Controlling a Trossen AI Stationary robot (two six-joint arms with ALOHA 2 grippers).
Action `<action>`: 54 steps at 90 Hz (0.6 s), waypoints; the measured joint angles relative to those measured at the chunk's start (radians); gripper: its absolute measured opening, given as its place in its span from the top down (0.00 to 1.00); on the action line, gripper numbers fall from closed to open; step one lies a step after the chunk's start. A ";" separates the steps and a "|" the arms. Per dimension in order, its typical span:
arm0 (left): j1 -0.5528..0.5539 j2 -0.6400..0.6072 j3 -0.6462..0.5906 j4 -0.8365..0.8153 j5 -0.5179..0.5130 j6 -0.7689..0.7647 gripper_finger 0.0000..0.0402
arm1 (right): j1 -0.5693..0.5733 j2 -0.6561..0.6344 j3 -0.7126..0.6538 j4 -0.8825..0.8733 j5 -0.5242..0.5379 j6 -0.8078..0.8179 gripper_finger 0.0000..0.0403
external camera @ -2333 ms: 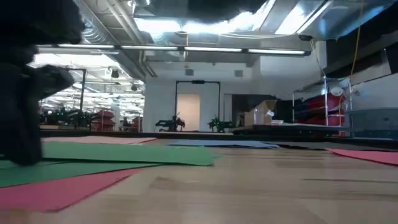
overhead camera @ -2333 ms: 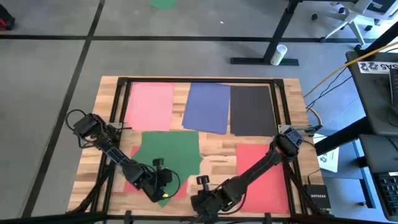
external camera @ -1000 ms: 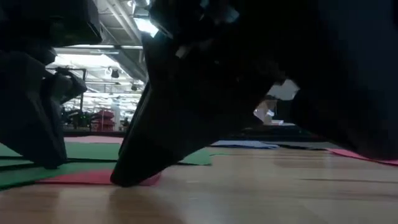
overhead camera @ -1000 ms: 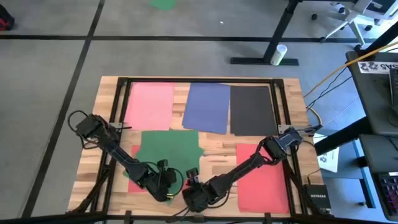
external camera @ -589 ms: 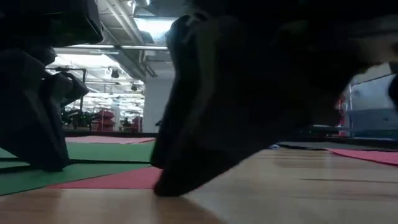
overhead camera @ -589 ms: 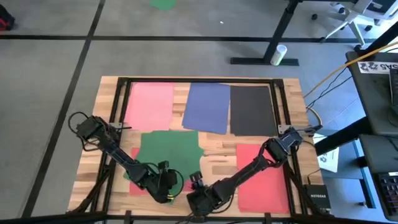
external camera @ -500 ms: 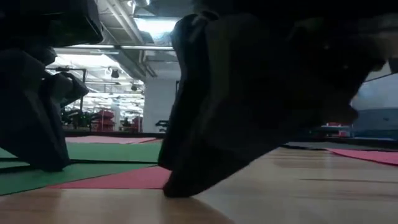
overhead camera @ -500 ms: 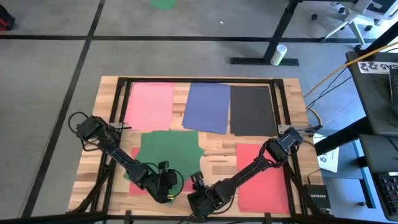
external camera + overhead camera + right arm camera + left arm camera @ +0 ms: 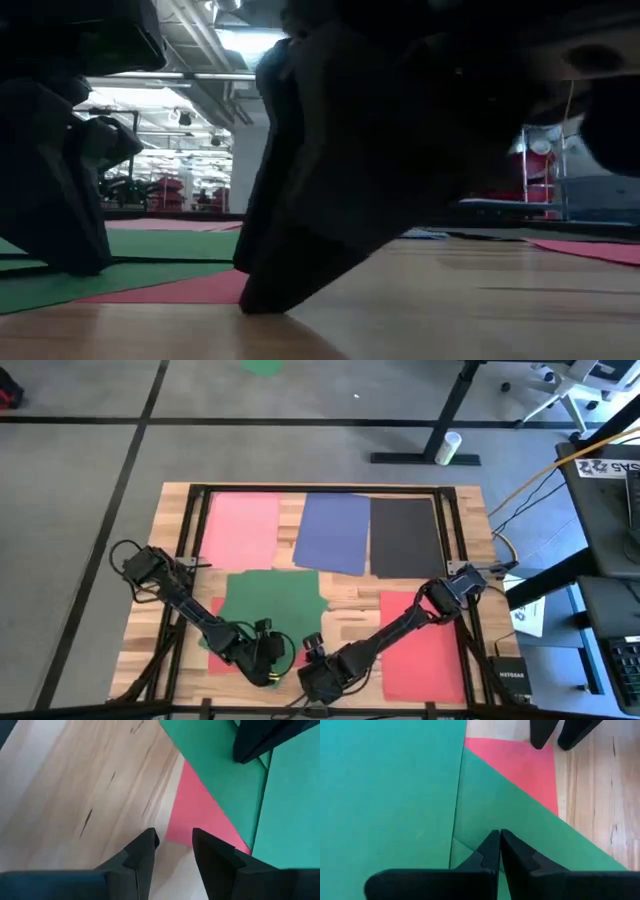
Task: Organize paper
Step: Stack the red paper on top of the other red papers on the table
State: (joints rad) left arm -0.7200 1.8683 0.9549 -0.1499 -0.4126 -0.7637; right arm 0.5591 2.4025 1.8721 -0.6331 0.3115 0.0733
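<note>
The left gripper [image 9: 499,836] presses down on the green sheet [image 9: 270,600] near the counter's [image 9: 350,615] front edge, its jaws clenched with no gap between them, probably pinning the paper so it cannot slide. Just beside it, the right gripper [image 9: 172,840] hangs with jaws parted over the exposed corner of the red sheet [image 9: 200,815] poking out from under the green, seemingly lined up to pinch that corner. The pink sheet [image 9: 240,530], blue sheet [image 9: 333,532] and black sheet [image 9: 405,538] lie in a row along the far side, with another red sheet [image 9: 425,650] near the right.
</note>
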 joint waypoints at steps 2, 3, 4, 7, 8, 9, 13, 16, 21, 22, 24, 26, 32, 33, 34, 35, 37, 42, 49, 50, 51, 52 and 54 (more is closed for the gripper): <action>0.000 0.000 0.000 0.010 0.002 0.006 1.00 | -0.001 0.000 0.000 0.003 0.004 -0.002 0.69; 0.000 0.000 0.000 0.015 0.003 0.008 1.00 | -0.002 0.001 0.000 0.004 0.007 -0.003 0.69; 0.000 0.000 0.000 0.020 0.002 0.009 1.00 | -0.004 0.001 0.000 0.005 0.011 -0.003 0.69; 0.000 0.001 0.000 0.035 0.004 0.014 1.00 | -0.006 0.001 0.000 0.006 0.021 -0.004 0.69; 0.000 0.001 0.000 0.039 0.006 0.015 1.00 | -0.006 0.002 0.000 0.007 0.025 -0.003 0.69; 0.000 0.002 0.000 0.042 0.006 0.016 1.00 | -0.007 0.002 0.000 0.007 0.029 -0.003 0.69; -0.002 0.002 -0.001 0.049 0.007 0.025 1.00 | -0.010 0.002 0.000 0.008 0.042 -0.004 0.69; -0.005 0.002 -0.001 0.058 0.009 0.031 1.00 | -0.012 0.003 0.000 0.008 0.052 -0.003 0.69; -0.010 0.002 -0.001 0.065 0.013 0.039 1.00 | -0.015 0.004 0.000 0.009 0.068 -0.006 0.69; -0.012 0.002 -0.001 0.064 0.013 0.039 1.00 | -0.015 0.004 -0.001 0.009 0.076 -0.007 0.69; -0.014 0.002 -0.001 0.062 0.013 0.039 1.00 | -0.015 0.004 -0.001 0.008 0.093 -0.010 0.69; -0.016 0.002 -0.001 0.060 0.012 0.039 1.00 | -0.015 0.005 -0.002 0.008 0.110 -0.011 0.69; -0.022 0.002 -0.001 0.056 0.010 0.039 1.00 | -0.017 0.006 -0.002 0.007 0.141 -0.019 0.69; -0.023 0.002 -0.001 0.056 0.010 0.039 1.00 | -0.017 0.006 -0.002 0.007 0.145 -0.020 0.69; -0.024 0.002 -0.001 0.055 0.009 0.039 1.00 | -0.017 0.006 -0.002 0.007 0.148 -0.020 0.69; -0.025 0.002 -0.001 0.055 0.009 0.039 1.00 | -0.017 0.006 -0.002 0.007 0.151 -0.021 0.69; -0.025 0.002 -0.001 0.053 0.008 0.039 1.00 | -0.017 0.006 -0.002 0.007 0.156 -0.021 0.69; -0.025 0.002 0.000 0.049 0.007 0.039 1.00 | -0.014 0.007 -0.003 0.006 0.160 -0.021 0.69; -0.025 0.002 0.001 0.035 0.007 0.038 1.00 | -0.008 0.007 -0.003 0.005 0.166 -0.021 0.69; -0.025 0.002 0.001 0.033 0.007 0.038 1.00 | -0.006 0.007 -0.003 0.005 0.166 -0.021 0.69; -0.025 0.002 0.001 0.032 0.007 0.038 1.00 | -0.005 0.007 -0.003 0.005 0.166 -0.021 0.69; -0.025 0.002 0.001 0.030 0.007 0.037 1.00 | -0.004 0.007 -0.003 0.005 0.167 -0.021 0.69; -0.026 0.002 0.001 0.028 0.007 0.035 1.00 | -0.001 0.007 -0.003 0.005 0.167 -0.021 0.69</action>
State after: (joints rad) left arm -0.7456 1.8698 0.9554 -0.1222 -0.4061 -0.7288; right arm 0.5577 2.4092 1.8694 -0.6281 0.4786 0.0523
